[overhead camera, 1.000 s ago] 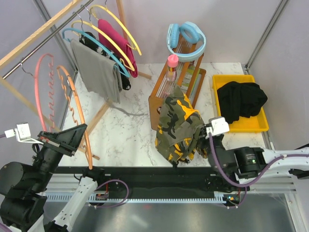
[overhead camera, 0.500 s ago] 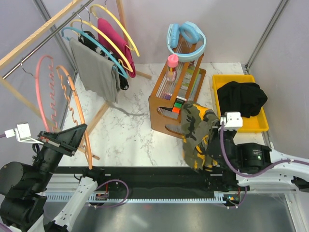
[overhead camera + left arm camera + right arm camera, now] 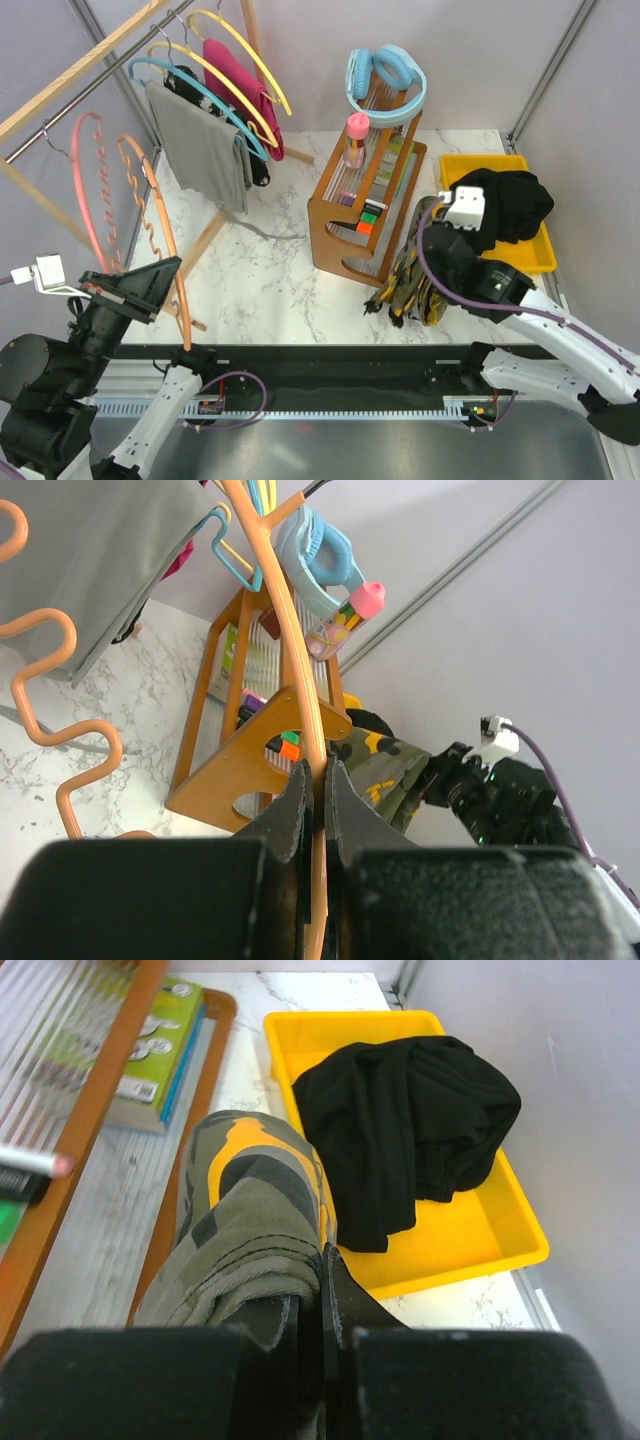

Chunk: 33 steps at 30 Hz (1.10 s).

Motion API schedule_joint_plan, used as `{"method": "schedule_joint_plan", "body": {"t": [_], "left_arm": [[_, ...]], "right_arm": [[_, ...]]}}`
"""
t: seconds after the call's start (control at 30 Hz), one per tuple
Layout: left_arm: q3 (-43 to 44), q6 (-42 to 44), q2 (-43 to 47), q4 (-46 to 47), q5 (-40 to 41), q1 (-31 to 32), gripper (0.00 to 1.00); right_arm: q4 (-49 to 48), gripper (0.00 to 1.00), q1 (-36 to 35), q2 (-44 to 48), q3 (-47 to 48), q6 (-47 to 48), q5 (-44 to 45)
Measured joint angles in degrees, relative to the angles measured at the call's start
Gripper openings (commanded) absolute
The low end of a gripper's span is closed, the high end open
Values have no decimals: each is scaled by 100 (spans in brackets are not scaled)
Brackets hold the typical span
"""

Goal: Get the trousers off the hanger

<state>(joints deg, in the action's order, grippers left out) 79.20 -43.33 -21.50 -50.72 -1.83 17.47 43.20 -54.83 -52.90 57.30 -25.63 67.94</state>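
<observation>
At the left, the left claw (image 3: 318, 780) is clamped tight on the thin rod of the orange wavy hanger (image 3: 290, 650). Just right of the wooden rack (image 3: 322, 235), the camouflage trousers (image 3: 412, 285), olive-green with orange-yellow and dark patches, hang as a narrow, crumpled bundle from the closed right claw (image 3: 325, 1295). Their lower end is down at the marble surface (image 3: 270, 280). Furthest right, the plain black trousers (image 3: 510, 205) lie heaped in the yellow tray (image 3: 530, 263).
</observation>
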Motion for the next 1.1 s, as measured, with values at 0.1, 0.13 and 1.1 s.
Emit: {"method": "schedule_joint_plan", "body": {"t": [0.1,0.13,1.1], "left_arm": [[-22,-2,2,2,-37,0,2],[-35,-4,2,0,-59,0,2],[-197,-35,-243,-13,-485,0,2]], "right_arm": [[-516,0,1019,216,-7,492,-754],[-664,0,1368,269,0,629,-1023],[-2371,0,7176,-1912,3021,922,-6795]]}}
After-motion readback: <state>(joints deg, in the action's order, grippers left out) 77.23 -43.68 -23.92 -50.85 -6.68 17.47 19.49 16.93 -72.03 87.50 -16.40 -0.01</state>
